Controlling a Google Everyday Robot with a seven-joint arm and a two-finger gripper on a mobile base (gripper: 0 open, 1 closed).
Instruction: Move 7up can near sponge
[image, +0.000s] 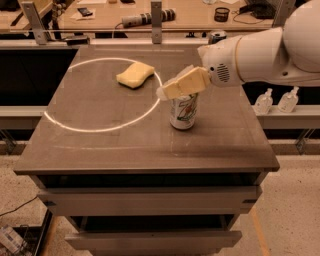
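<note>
7up can stands upright on the bench, apart from the sponge. We find the claw at its top; grip state we cannot tell. Relocation outstanding.

Upright 7up can under hand, sponge apart

Warm overhead light brightens the jaws over the 7up can.

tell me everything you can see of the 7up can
The 7up can is a whitish-silver soda can with green and red markings, looking like metal. It stands upright on the dark table, just outside the white ring, apart from the sponge. The gripper sits over its top, hiding the lid.
</note>
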